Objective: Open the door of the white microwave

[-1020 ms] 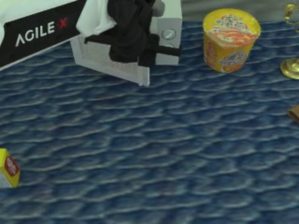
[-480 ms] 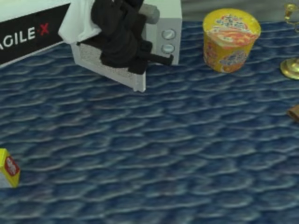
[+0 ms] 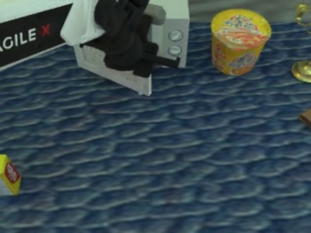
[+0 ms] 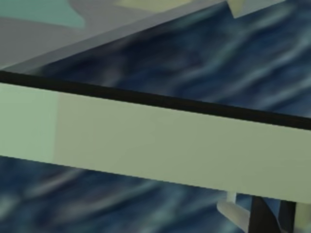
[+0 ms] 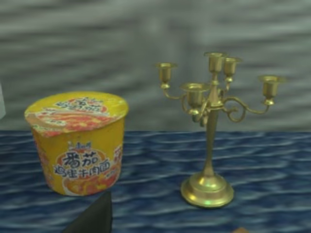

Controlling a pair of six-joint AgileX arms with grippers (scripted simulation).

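The white microwave (image 3: 177,19) stands at the back of the table, left of centre, with two grey knobs (image 3: 175,42) on its front. Its door (image 3: 121,76), white with a speckled mesh window, stands swung out on its left hinge, the free edge pointing toward the table's front. My left gripper (image 3: 148,65) reaches down over the door's free edge, shut on the door. In the left wrist view the door (image 4: 155,141) fills the middle as a pale band, with the left gripper (image 4: 267,218) at its edge. My right gripper (image 5: 99,216) is parked out of the top view.
A yellow noodle cup (image 3: 239,41) (image 5: 77,143) stands right of the microwave. A gold candelabra (image 3: 303,68) (image 5: 209,121) is at the far right. A yellow box (image 3: 8,175) lies at the left edge, and a brown object (image 3: 306,117) at the right edge.
Over the last second my left gripper moved left and slightly toward the front, swinging the door wider and uncovering the lower knob. In the last half second nothing visibly moved.
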